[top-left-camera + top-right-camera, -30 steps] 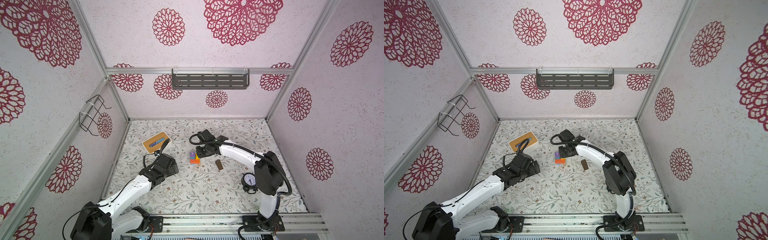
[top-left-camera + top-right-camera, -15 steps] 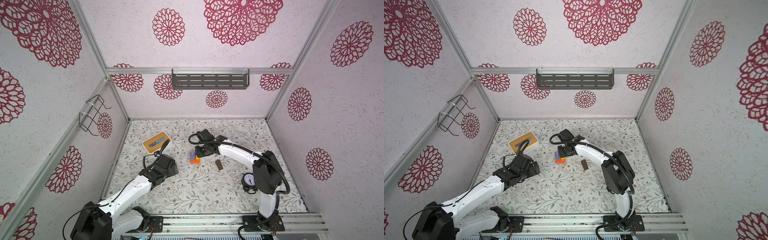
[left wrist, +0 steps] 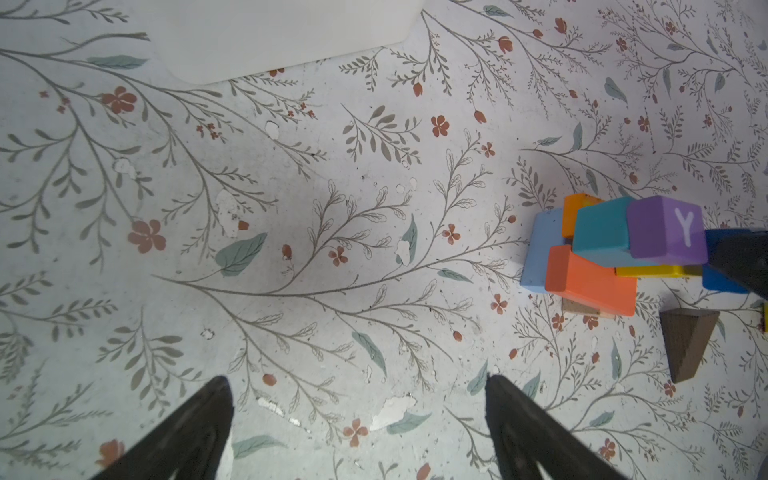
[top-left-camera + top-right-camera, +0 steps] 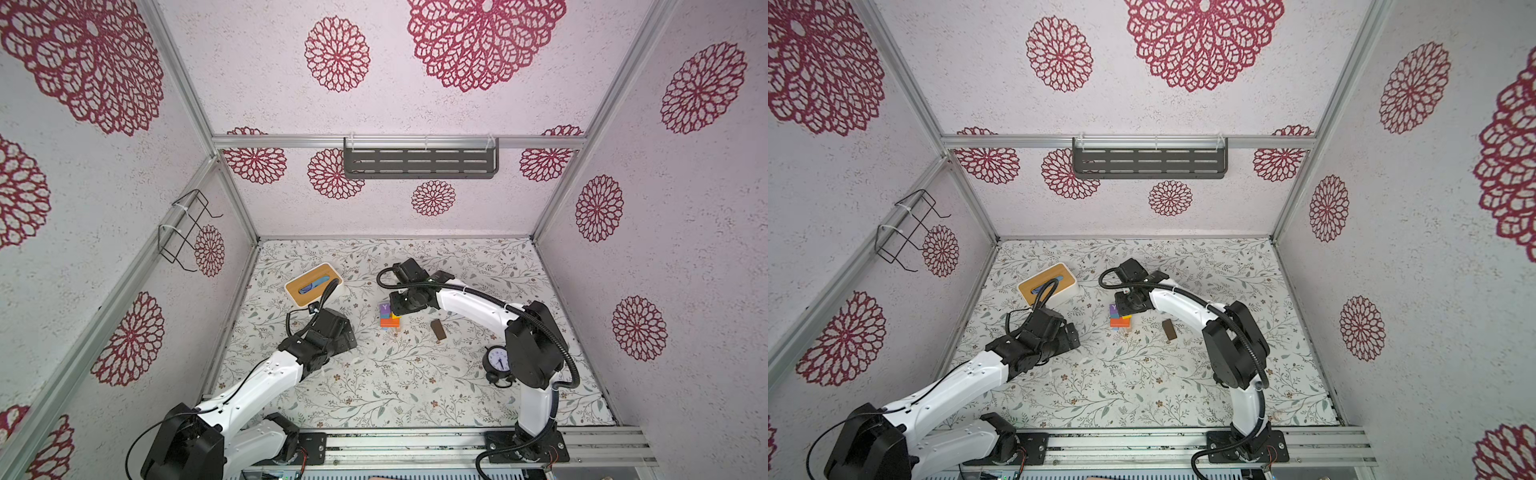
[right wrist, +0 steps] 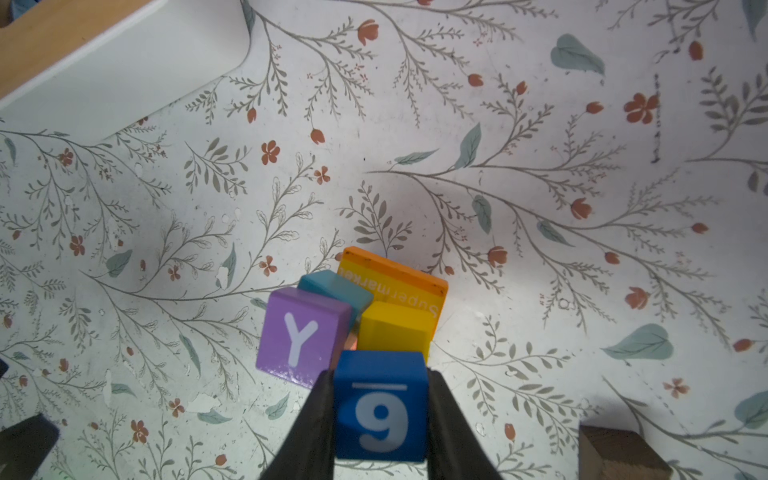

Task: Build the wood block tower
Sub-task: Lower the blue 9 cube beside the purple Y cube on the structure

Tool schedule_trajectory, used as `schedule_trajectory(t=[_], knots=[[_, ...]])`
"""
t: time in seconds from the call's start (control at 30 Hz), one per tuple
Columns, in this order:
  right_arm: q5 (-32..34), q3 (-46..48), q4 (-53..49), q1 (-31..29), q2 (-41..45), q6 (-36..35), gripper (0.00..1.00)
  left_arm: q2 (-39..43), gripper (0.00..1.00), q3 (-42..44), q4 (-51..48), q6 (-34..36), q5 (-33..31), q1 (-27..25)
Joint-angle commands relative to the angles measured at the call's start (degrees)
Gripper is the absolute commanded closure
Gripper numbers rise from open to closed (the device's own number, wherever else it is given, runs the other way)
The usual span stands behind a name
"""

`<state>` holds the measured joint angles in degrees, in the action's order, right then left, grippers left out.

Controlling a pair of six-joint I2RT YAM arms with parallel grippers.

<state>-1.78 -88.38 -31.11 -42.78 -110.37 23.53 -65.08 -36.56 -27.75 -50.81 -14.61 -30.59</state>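
Our right gripper [image 5: 380,374] pinches the blue "9" cube [image 5: 381,409] at the top of the tower [image 4: 390,320], just beside the purple "Y" cube [image 5: 301,336]. We cannot tell whether it rests on the yellow block [image 5: 392,328] beneath. Our left gripper [image 3: 356,380] hangs spread wide over bare mat [image 3: 332,208], left of the tower in both top views. 1 dark brown bar [image 4: 438,329] lies right of the tower, apart from it.

purple Y cube [image 5: 301,336] white letter, blue 9 cube [image 5: 380,407] white digit, teal block [image 3: 602,228], yellow block [image 5: 392,326], orange block [image 3: 590,280], light blue block [image 3: 534,257], dark brown bar [image 4: 438,329], floral table cover [image 4: 374,382], crimson-rosette walls [image 4: 415,104]
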Motion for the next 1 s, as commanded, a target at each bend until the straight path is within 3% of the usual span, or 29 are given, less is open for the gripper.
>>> schedule_trajectory(t=[0.0, 0.97], knots=[[0.0, -2.1, 0.6, 0.2, 0.0, -0.1, 0.67, 0.3, 0.03, 0.6, 0.9, -0.4, -0.2, 0.4], [1.3, -3.8, -0.8, 0.2, 0.2, -0.9, 0.56, 0.5, 0.03, -0.8, -0.2, 0.8, 0.0, 1.4]])
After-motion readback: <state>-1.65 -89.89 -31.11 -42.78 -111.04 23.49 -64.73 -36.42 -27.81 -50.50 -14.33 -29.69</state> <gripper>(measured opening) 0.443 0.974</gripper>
